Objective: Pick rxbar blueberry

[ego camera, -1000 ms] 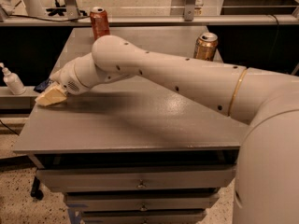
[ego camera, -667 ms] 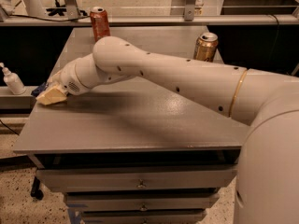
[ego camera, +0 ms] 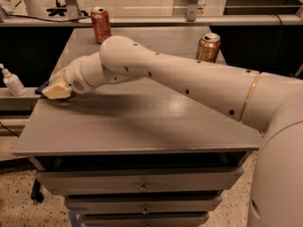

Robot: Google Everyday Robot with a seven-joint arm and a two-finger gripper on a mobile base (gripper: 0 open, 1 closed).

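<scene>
My gripper [ego camera: 56,91] is low over the left edge of the grey table [ego camera: 142,126], with the arm reaching across from the right. A small dark blue sliver, the rxbar blueberry [ego camera: 41,85], shows just behind and left of the gripper's tan end. The rest of the bar is hidden by the gripper. I cannot tell whether the gripper touches or holds it.
An orange-red can [ego camera: 101,25] stands at the table's back left. A gold can [ego camera: 208,47] stands at the back right. A white pump bottle [ego camera: 13,81] stands on a ledge left of the table. Drawers [ego camera: 142,186] sit below the tabletop.
The gripper's end has shifted very slightly up and to the right at the table's left edge. The cans have not moved.
</scene>
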